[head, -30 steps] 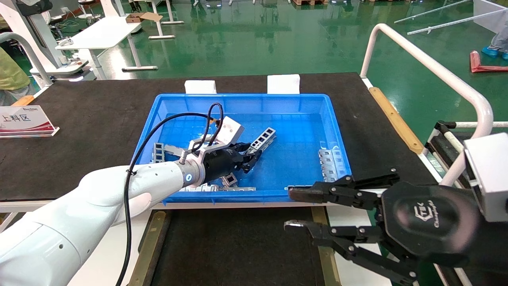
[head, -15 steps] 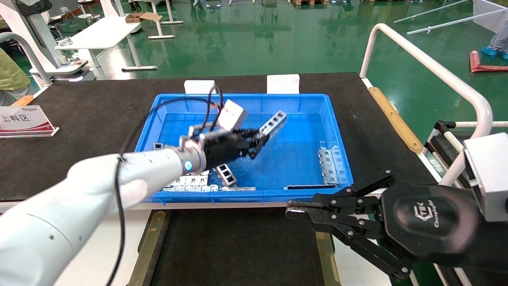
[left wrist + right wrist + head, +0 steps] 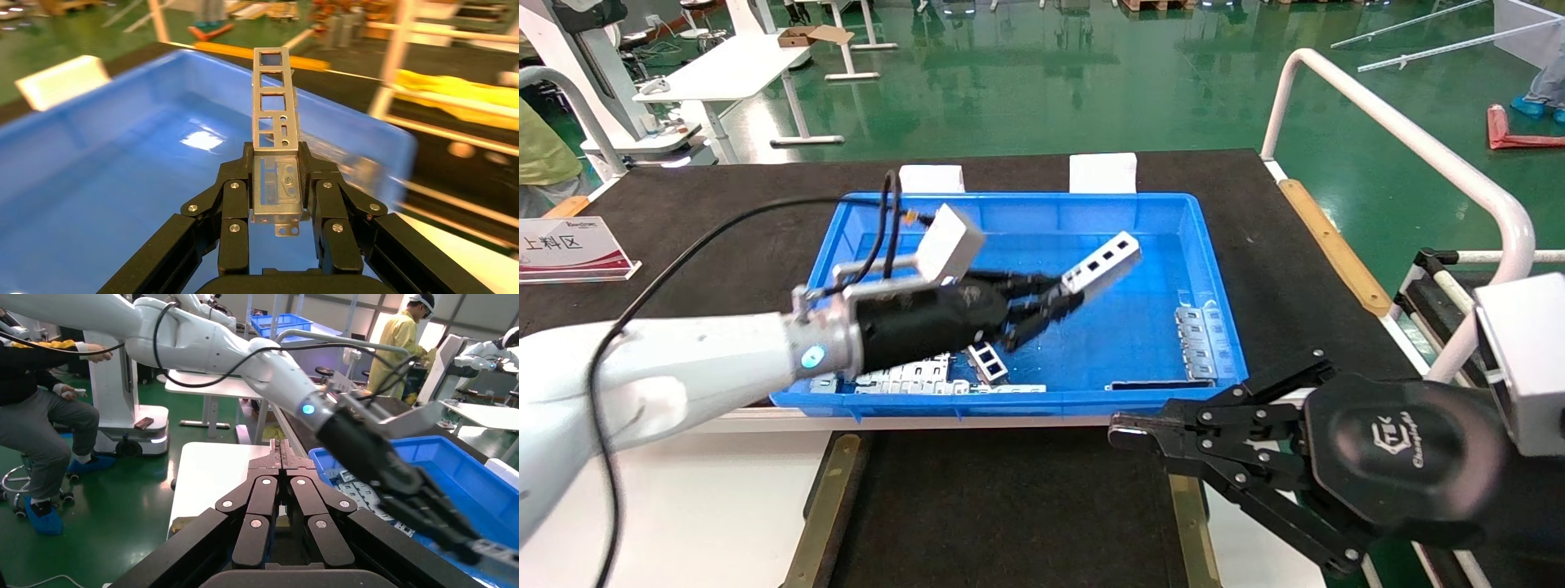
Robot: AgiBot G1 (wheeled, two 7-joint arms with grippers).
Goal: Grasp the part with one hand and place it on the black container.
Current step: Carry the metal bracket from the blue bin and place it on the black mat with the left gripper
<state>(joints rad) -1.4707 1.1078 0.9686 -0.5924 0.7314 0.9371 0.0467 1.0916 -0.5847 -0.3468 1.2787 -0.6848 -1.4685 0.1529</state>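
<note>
Over the last second the left gripper (image 3: 1054,306) had lifted out of the heap at the near-left of the blue bin (image 3: 1209,269), carrying the part (image 3: 1101,263) up and toward the bin's middle, while the right gripper (image 3: 1128,429) had drawn its fingers together.

Going left to right in the head view: the white left arm reached in over the bin's near-left wall, with loose flat plates (image 3: 911,377) and another windowed piece (image 3: 986,361) lying beneath it on the bin floor. The left gripper's fingers were closed on one end of the part, which stuck out ahead of them, slanting up and away, clear of the floor. The left wrist view showed that end seated between the pads (image 3: 235,202), the windowed length (image 3: 274,101) projecting straight out. Farther right, more plates (image 3: 1196,335) lay along the bin's right wall. The right gripper sat parked over the near-right corner, its fingers pressed together on nothing.

The part looked like thin, stiff sheet metal: light, rigid, probably slick on its smooth faces. Held by one end, it could pivot in the grip; a hold nearer the middle, across the side walls, would likely be steadier. The black container (image 3: 1009,506) lay just in front of the bin, nothing on it.
</note>
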